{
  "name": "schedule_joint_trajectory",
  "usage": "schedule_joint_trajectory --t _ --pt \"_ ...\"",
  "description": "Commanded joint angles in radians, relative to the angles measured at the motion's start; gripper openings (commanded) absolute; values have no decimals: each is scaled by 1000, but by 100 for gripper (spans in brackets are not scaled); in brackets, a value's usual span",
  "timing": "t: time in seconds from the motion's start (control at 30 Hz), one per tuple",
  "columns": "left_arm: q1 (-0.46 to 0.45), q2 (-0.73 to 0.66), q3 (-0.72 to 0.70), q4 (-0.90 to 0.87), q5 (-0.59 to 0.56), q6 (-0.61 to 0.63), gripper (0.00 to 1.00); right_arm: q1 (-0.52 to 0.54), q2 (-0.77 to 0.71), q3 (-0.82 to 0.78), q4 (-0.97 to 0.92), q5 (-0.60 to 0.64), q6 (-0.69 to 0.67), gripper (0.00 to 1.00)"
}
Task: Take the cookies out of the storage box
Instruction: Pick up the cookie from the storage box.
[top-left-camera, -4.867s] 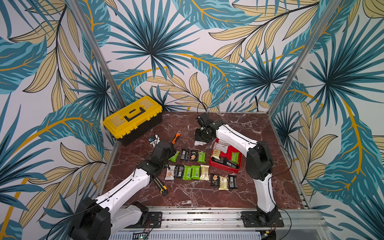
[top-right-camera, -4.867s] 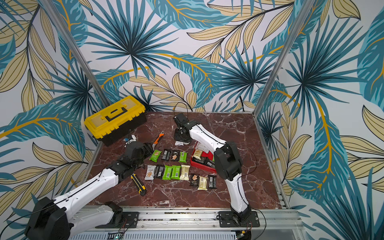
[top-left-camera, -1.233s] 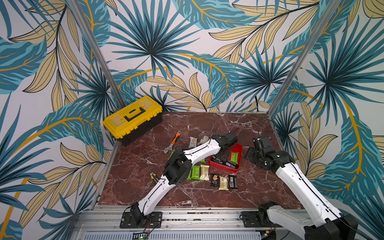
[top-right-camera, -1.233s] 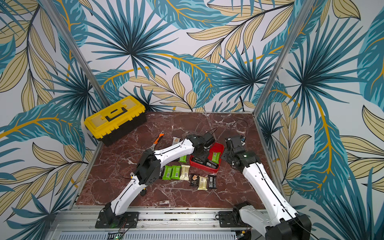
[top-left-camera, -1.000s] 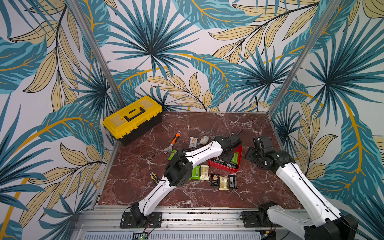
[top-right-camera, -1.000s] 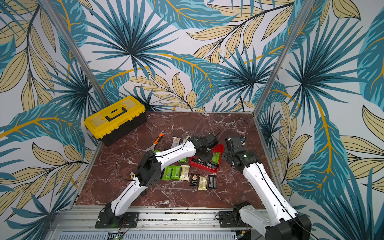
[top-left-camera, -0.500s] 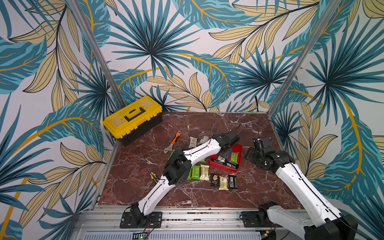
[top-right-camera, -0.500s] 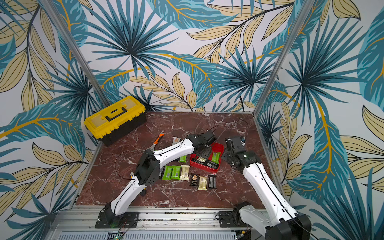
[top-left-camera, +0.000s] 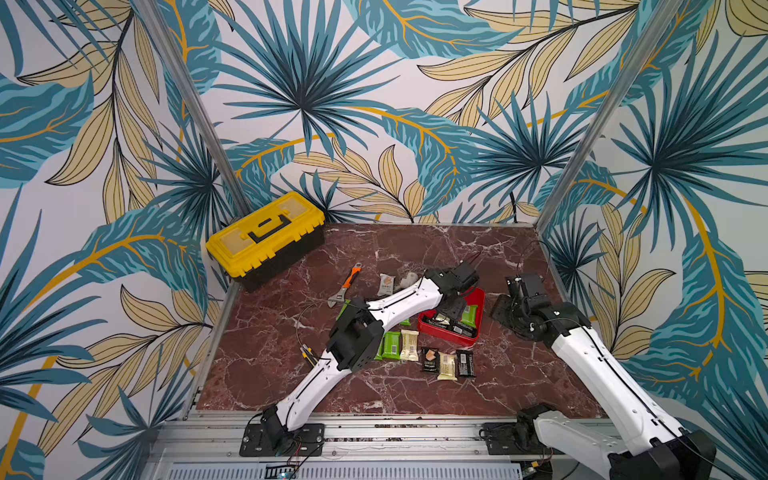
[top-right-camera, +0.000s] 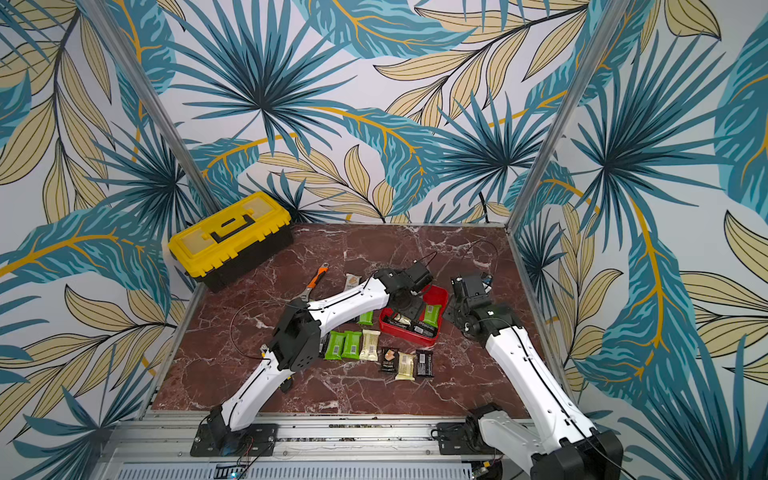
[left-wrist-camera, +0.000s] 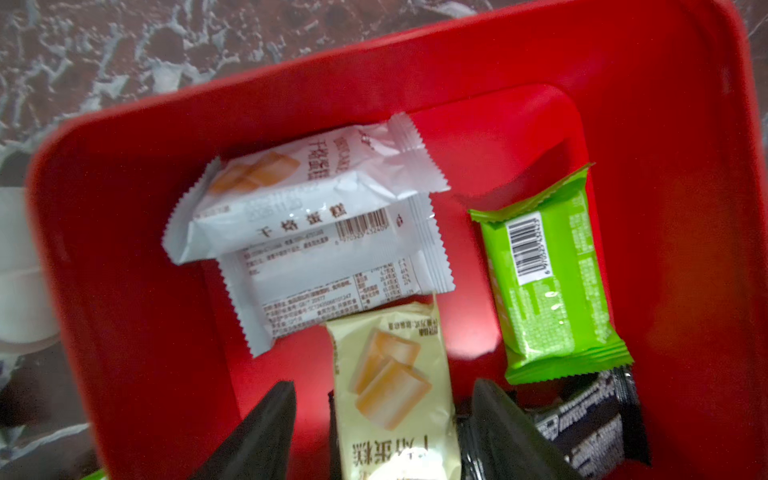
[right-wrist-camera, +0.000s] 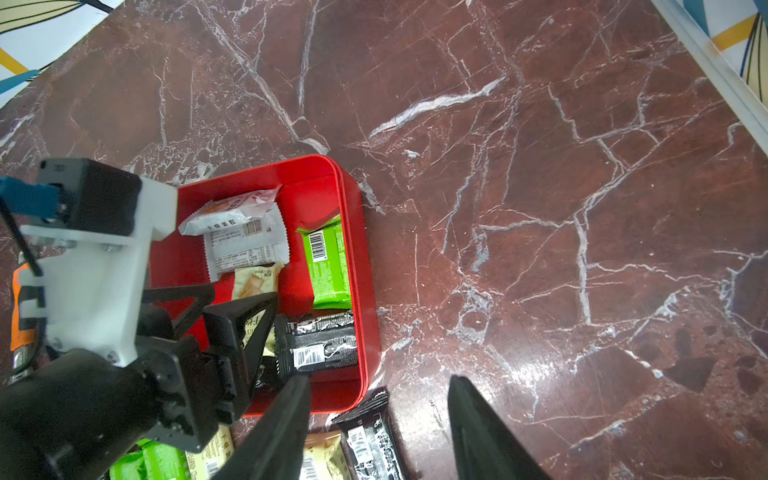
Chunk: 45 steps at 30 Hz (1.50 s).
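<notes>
In the desk's (top-left-camera: 415, 249) far left corner sits the yellow toolbox (top-left-camera: 266, 237); the red storage box (top-left-camera: 449, 338) lies mid-desk, nearer the right edge. The left gripper (left-wrist-camera: 382, 384) hangs over it, jaws parted astride a cream packet (left-wrist-camera: 399, 440), while the right gripper (right-wrist-camera: 378, 378), jaws released, hovers beside the box. White, green and black cookies (left-wrist-camera: 332, 232) lie inside too.

Red storage box (left-wrist-camera: 673, 124); cookies (left-wrist-camera: 548, 286) bright green, white, cream, black, barcodes on some; desk (right-wrist-camera: 540, 166) dark red marble, white veins; toolbox (top-left-camera: 266, 237) yellow lid, black base; walls (top-left-camera: 374, 83) white, teal-and-tan leaf print.
</notes>
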Motion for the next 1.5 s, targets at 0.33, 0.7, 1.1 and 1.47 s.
schedule_joint_trajectory --t 0.33,0.7,1.1,1.47 --pt "3 59 63 -30 9 -11 60 -4 -23 -21 -22 13 9 58" --pt "2 36 69 -19 11 -18 49 -4 -23 -20 -22 10 5 58" --pt "-6 -41 55 -18 -12 -21 44 -4 -15 -7 -21 2 -5 58" --pt "33 -298 -168 59 -42 -76 43 -4 22 27 -18 -5 -18 58"
